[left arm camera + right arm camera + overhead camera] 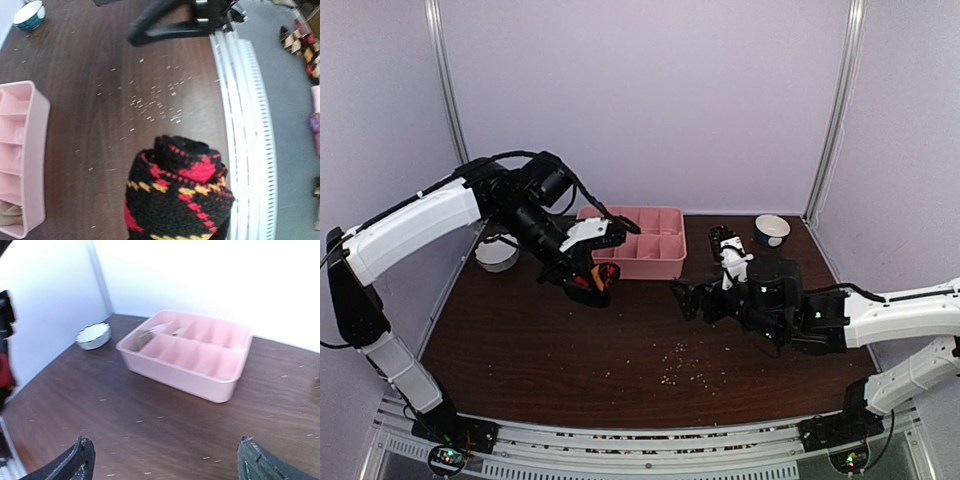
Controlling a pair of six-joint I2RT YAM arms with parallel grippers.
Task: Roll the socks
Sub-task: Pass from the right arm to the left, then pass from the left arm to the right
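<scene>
Dark wood bench (pixel 520 350) between pale lilac walls carries a pink tray (pixel 655 262) at mid-back, and everything else is placed from it. Right of the tray's near corner, the right pincer (pixel 167 462) stands wide with nothing between its fingers. Just off the tray's near left corner, the left pincer (pixel 588 272) is clamped on the sock (pixel 180 200), which seems to hang a little above the wood. The danger, as I judge it, lies in that one-sided grip: soft knit held by a fold can spring open, so the roll may loosen or slide out before it reaches a compartment. If it is lowered carelessly, it could catch the tray's wall and unwind. The open right pincer is too far off to steady it. The sock is chunky black knit with red and orange-yellow patches, bunched into a fat, loose curl with its cuff end folded over on top, not a tight cylinder. A beige wad (pixel 145 337), probably another sock, sits in an end compartment of the tray. Pale crumbs (pixel 680 360) are scattered on the wood in front of the tray.
</scene>
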